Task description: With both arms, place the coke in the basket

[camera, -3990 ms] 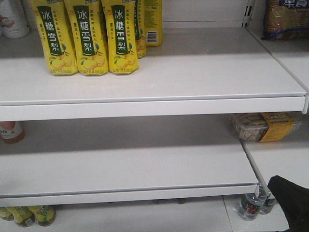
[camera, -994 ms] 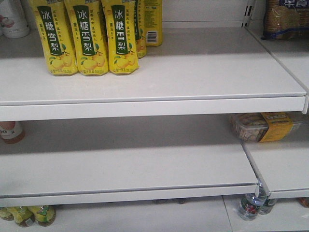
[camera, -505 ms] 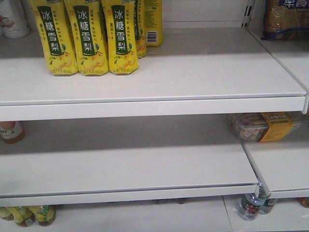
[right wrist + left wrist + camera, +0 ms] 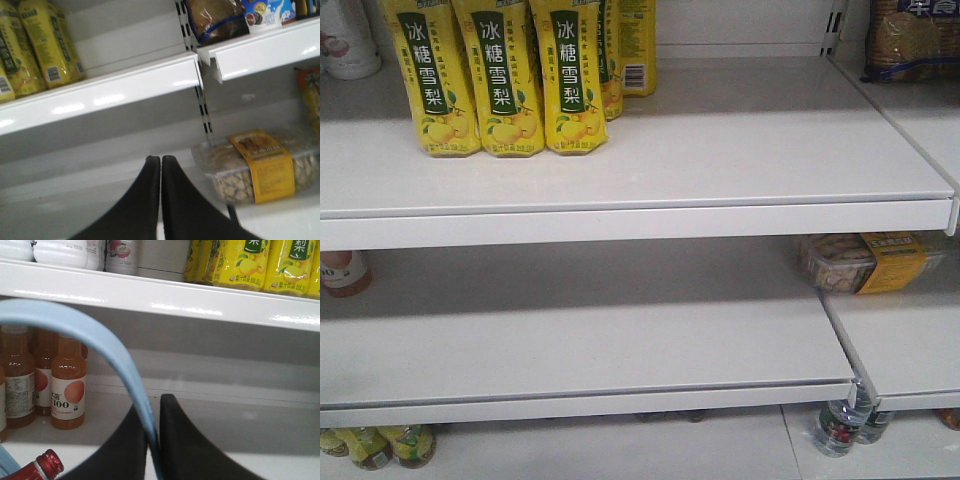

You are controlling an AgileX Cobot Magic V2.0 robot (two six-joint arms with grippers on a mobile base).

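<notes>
Yellow packs [image 4: 505, 80] read "冰糖雪梨"; orange bottle [image 4: 68, 390] "100".

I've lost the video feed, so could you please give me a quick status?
Left claw shut on basket handle. Right claw shut, empty, facing the shelf. Coke in the basket.

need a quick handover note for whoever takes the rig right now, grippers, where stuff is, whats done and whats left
Left gripper: shut on the light blue basket handle, in front of the shelf with orange juice bottles.
Right gripper: shut, holding nothing, facing the shelf beside a clear nut box with a yellow label.
Coke bottle: already in the basket. Its red cap shows at the lower left of the left wrist view.
Done: basket is held.
Left: confirm where the can is; if it is not in the basket, pick and drop it in.
</notes>
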